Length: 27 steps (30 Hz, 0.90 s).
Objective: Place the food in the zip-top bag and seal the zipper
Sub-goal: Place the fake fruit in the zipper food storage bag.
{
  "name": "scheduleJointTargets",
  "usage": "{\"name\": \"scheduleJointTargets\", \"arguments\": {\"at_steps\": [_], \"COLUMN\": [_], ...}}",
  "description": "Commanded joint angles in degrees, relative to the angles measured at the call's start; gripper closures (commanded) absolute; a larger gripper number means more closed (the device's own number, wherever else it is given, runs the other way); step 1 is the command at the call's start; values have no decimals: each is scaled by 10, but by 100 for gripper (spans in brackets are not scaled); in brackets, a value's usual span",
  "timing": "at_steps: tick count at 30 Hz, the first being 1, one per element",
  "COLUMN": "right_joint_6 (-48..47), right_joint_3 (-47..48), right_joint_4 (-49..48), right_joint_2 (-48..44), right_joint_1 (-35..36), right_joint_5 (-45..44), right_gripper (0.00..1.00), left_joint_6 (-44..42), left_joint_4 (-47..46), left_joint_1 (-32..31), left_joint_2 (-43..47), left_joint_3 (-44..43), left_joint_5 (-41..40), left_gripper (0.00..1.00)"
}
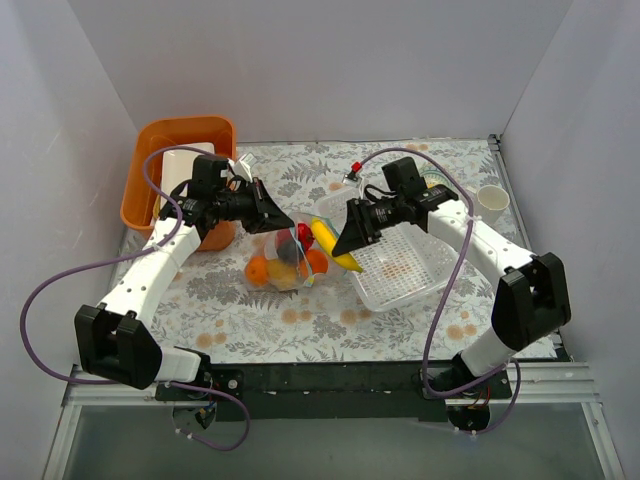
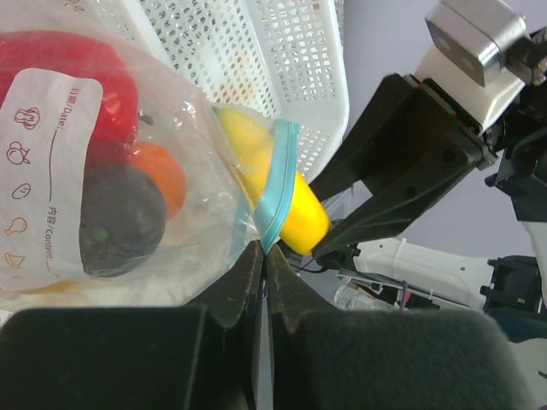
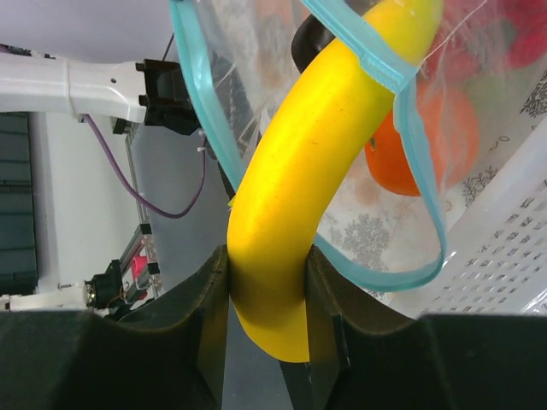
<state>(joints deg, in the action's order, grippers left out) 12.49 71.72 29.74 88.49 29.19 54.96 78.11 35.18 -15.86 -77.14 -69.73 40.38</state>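
The zip-top bag (image 1: 288,252) stands in the middle of the table, mouth up, with a red piece (image 2: 81,64), a dark purple ball (image 2: 120,218) and an orange (image 2: 162,175) inside. My left gripper (image 2: 263,252) is shut on the bag's mouth edge at the light blue zipper (image 2: 278,184). My right gripper (image 3: 267,282) is shut on the lower end of the banana (image 3: 299,188). The banana's upper part passes through the open zipper (image 3: 410,256) loop into the bag, beside an orange (image 3: 397,154). From above, the banana (image 1: 330,245) leans from the right gripper (image 1: 345,245) into the bag.
A white perforated basket (image 1: 405,260) sits right of the bag, under the right arm. An orange bin (image 1: 180,160) stands at the back left, behind the left arm. A white cup (image 1: 491,203) is at the far right. A small red part sits on the right arm.
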Motion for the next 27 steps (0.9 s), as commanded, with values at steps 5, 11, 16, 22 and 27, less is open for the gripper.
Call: {"name": "scheduleJointTargets", "arguments": {"at_steps": [5,11,16,22,27], "right_joint_6": [6,31,64,144,175], "right_joint_3": [83,128,156,161,176], "right_joint_4": [35,42,50,-1,-21], "right_joint_2": [50,85,112,114,119], "right_joint_1": [19,42,61,95,127], "right_joint_5": [-29,-59,-119,-215,-272], "right_gripper": [83,86,87,88,88], "left_joint_6": [-20,-21,-20,-16,-9], "left_joint_4": [2,3,3,4,3], "left_joint_1": [0,0,-1,0,0], "left_joint_2": [23,23,26,30,31], "left_joint_3": [1,3,9,14,14], "left_joint_5": [34,40,47,53,53], "left_gripper": [100,100,100,100,100]}}
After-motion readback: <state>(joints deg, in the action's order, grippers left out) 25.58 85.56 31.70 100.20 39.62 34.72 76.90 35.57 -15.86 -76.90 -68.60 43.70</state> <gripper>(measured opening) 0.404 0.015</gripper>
